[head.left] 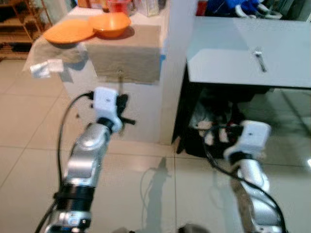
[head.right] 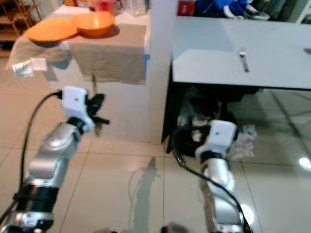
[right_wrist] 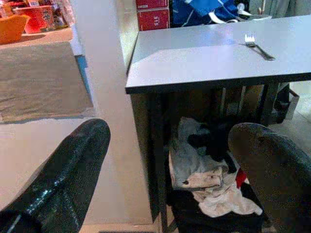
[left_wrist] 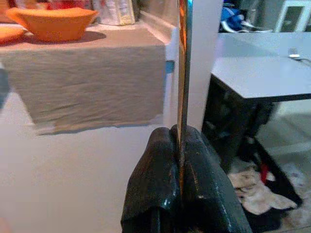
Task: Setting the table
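My left gripper [left_wrist: 179, 133] is shut on a thin metal utensil [left_wrist: 182, 63], seen edge-on; what kind it is I cannot tell. It is held upright in front of the white counter, its upper end reaching past the beige cloth's lower edge. On that counter sit an orange plate [head.left: 68, 33] and an orange bowl [head.left: 111, 24]. A fork [head.left: 260, 60] lies on the grey table [head.left: 228, 53] to the right. My right gripper [right_wrist: 170, 170] is open and holds nothing, in front of the table at about the height of its top.
A white pillar [head.left: 174, 73] stands between counter and table. Crumpled clothes [right_wrist: 204, 170] lie under the table. Red boxes [right_wrist: 154, 13] and blue items [right_wrist: 204, 10] sit at the table's far side. A wooden shelf [head.left: 17, 22] stands far left. The floor is tiled.
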### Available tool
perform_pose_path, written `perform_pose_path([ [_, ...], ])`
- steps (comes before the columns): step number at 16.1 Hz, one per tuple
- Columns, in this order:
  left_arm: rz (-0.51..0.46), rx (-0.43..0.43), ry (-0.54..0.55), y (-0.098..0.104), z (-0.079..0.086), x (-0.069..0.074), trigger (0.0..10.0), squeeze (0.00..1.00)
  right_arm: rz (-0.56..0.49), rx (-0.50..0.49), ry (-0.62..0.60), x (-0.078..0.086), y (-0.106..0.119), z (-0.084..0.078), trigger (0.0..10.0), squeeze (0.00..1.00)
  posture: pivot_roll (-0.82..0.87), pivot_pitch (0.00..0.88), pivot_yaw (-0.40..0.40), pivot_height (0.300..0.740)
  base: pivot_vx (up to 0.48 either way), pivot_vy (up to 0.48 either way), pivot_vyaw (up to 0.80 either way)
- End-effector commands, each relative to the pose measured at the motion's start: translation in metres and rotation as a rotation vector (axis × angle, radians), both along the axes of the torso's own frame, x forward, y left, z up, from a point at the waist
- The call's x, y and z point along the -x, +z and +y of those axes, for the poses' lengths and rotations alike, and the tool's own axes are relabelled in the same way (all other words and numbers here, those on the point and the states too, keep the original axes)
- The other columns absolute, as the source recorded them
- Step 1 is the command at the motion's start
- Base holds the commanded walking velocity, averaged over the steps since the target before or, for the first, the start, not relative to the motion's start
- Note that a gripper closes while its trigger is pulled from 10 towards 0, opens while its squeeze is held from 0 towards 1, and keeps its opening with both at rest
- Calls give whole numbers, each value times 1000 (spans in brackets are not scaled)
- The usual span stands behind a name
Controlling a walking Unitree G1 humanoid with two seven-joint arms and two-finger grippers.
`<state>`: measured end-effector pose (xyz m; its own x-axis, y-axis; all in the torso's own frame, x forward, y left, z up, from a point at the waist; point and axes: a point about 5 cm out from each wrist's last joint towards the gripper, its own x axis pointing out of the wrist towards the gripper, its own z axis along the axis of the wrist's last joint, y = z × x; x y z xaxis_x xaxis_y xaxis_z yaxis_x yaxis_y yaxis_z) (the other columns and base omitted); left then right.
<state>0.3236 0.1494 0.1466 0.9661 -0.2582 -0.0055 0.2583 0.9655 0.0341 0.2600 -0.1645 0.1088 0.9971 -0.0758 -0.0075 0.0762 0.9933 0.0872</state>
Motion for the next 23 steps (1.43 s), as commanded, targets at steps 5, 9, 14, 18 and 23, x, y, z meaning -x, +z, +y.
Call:
perform_pose_path([
  [5, -16, -34, 2, 4, -8, -5, 0, 0, -11, 32, 14, -1, 2, 2, 10000, 0, -109, 16, 34, 727, 210, -404, 0],
  [9, -36, -50, 9, 7, -9, -8, 0, 0, -15, 33, 25, -5, 3, 4, 10000, 0, -102, 20, 22, 727, 283, -384, -400],
  [14, -31, -66, 41, 6, -8, -10, 0, 0, -11, 57, 24, -8, 3, 5, 10000, 0, -96, 28, 24, 727, 298, -373, -160],
  [18, -35, -68, 55, 8, -13, -10, 0, 0, -17, 93, 48, -10, 5, 9, 10000, 0, -100, 29, 27, 727, 297, -373, 180],
  [23, -33, -45, 87, 9, -11, -14, 0, 0, -16, 73, 35, -11, 4, 6, 10000, 0, -103, 25, 27, 727, 299, -373, 249],
])
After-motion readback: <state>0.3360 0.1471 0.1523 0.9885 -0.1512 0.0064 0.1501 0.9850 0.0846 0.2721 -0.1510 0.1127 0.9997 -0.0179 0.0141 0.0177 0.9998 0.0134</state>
